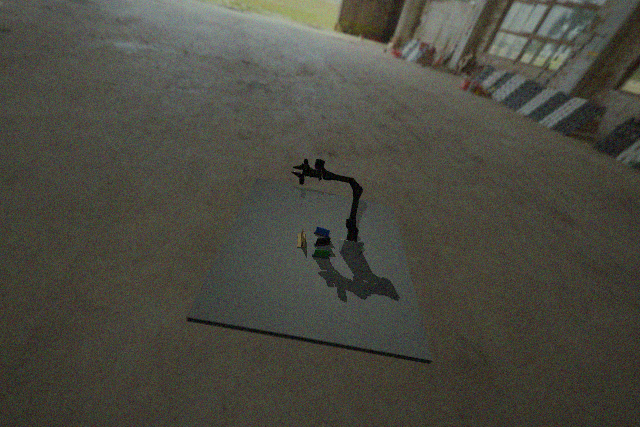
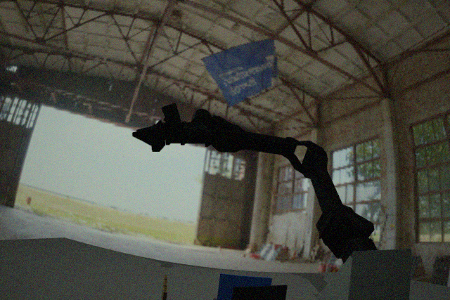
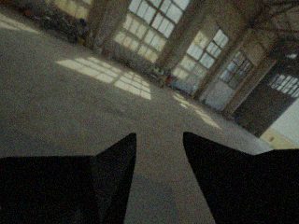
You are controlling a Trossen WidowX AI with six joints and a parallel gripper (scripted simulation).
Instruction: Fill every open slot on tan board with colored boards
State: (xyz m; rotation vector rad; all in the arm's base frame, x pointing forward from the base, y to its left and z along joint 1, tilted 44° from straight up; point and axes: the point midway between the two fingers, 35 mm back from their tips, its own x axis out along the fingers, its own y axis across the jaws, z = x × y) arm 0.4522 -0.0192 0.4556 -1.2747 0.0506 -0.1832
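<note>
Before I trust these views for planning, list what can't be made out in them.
- Tan board slots: too small and grainy in the top view; exterior shows only its top, cut off by the lower edge.
- Notches on the blue, black and green boards: too small in the top view.
- Green board in exterior: not visible.
- Boards in wrist: out of frame.
</note>
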